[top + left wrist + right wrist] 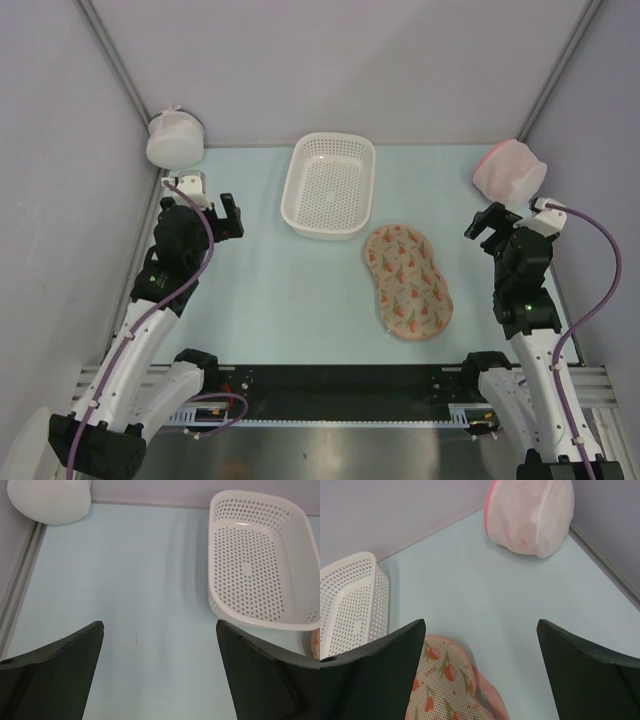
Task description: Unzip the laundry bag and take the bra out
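Note:
The laundry bag (408, 281) is a flat, peanut-shaped beige pouch with orange-red and green print and pink edging. It lies closed on the pale table, right of centre, just below the white basket (329, 185). Its upper end (445, 680) shows beside my right gripper's left finger. The bra is hidden. My right gripper (488, 224) hovers open to the right of the bag, not touching it; its midpoint (480, 630) is over bare table. My left gripper (229, 214) stands open at the left, far from the bag; between its fingers (160, 630) is only table.
A round white mesh pouch (175, 137) sits in the back left corner, and a pink-and-white mesh pouch (509, 171) in the back right corner. Grey walls close the sides and back. The perforated basket (260, 560) lies just right of my left gripper.

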Robot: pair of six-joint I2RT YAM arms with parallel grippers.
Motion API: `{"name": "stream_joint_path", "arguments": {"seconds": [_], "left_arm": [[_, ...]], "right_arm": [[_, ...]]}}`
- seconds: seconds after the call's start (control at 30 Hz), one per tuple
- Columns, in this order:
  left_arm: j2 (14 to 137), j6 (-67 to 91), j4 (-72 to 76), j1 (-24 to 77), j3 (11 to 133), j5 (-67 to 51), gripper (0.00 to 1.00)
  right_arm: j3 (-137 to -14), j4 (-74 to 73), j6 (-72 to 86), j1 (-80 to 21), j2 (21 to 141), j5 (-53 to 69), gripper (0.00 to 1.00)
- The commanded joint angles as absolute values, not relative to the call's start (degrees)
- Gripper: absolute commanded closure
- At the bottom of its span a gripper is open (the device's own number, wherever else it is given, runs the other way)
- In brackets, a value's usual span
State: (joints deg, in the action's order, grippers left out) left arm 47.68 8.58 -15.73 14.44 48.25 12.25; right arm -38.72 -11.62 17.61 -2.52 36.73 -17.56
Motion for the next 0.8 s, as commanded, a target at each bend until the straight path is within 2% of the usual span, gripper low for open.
{"name": "stream_joint_path", "arguments": {"seconds": [0.0, 0.17, 0.37, 0.67, 0.77], "left_arm": [[46.23, 8.44, -13.98, 14.24, 49.92, 11.87, 0.00], [44.48, 7.47, -12.31, 14.24, 48.52, 11.60, 0.00], [43.24, 5.71, -11.43, 14.24, 47.29, 9.14, 0.00], [43.42, 4.66, -11.60, 14.24, 46.93, 5.02, 0.00], [43.24, 4.40, -11.60, 14.24, 46.76, 4.05, 0.00]], "right_arm": [[-42.54, -12.74, 18.81, -1.93, 37.18, -20.74, 0.00], [-44.29, -14.41, 19.07, -2.02, 38.84, -21.36, 0.00], [-45.35, -15.91, 21.35, -3.86, 44.19, -15.92, 0.00], [-42.46, -13.62, 30.13, -7.12, 57.56, 4.20, 0.00], [-42.01, -16.34, 31.11, -8.96, 61.95, 3.53, 0.01]]}}
